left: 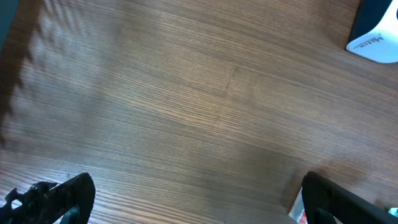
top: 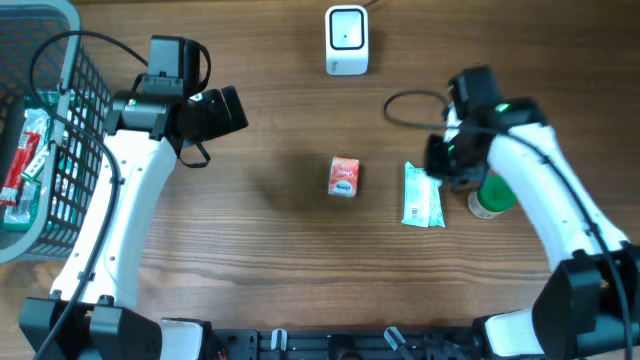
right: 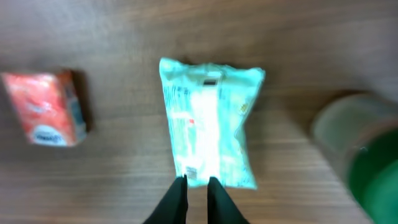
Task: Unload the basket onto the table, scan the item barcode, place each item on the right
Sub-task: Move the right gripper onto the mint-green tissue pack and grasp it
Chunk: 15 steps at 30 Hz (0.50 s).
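Observation:
A teal packet (top: 422, 195) lies flat on the wooden table, and its printed label faces the right wrist view (right: 208, 121). My right gripper (top: 441, 163) (right: 197, 179) has its jaws drawn to a narrow slit above the packet's near short edge, holding nothing. A red carton (top: 344, 177) (right: 46, 115) stands just left of the packet. The white scanner (top: 347, 40) (left: 376, 37) stands at the back middle. My left gripper (top: 226, 110) (left: 199, 194) hovers open over bare wood, holding nothing.
A green can (top: 490, 198) (right: 364, 149) stands right beside the packet, partly under my right arm. A grey wire basket (top: 70, 130) with packaged goods (top: 22, 160) fills the left edge. A black cable (top: 410, 100) loops near the right arm.

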Motion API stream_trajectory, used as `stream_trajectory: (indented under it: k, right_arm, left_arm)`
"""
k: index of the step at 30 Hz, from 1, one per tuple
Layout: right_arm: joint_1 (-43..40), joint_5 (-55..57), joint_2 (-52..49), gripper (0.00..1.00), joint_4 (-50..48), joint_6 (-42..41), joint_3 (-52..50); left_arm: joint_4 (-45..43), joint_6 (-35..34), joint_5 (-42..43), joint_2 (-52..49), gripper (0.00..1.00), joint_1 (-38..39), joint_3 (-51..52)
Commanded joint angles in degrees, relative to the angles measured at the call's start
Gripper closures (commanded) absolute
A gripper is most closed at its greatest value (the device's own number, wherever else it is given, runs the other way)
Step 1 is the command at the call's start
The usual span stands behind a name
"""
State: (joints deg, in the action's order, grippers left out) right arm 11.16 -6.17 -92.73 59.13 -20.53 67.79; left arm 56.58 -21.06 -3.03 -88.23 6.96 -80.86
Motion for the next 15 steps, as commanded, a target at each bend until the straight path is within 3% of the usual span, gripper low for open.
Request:
stream_trajectory:
  k: [1,9,15]
  right_arm:
    - [2.16,2.32,-0.72,0.87,-4.28,-4.17,-6.91]
    - [3.1,2.75,-0.72,0.87,-17.22,-5.55,-16.7]
    - [3.15,2.62,-0.9,0.92,-25.42,-3.98,-19.23]
  left_arm:
    - [-0.17,0.94,0.63,0.46,0.0,-0.11,-0.04]
    - [-0.17,0.94,0.63,0.46,0.0,-0.11,-0.04]
    - [-0.17,0.94,0.63,0.46,0.0,-0.11,-0.04]
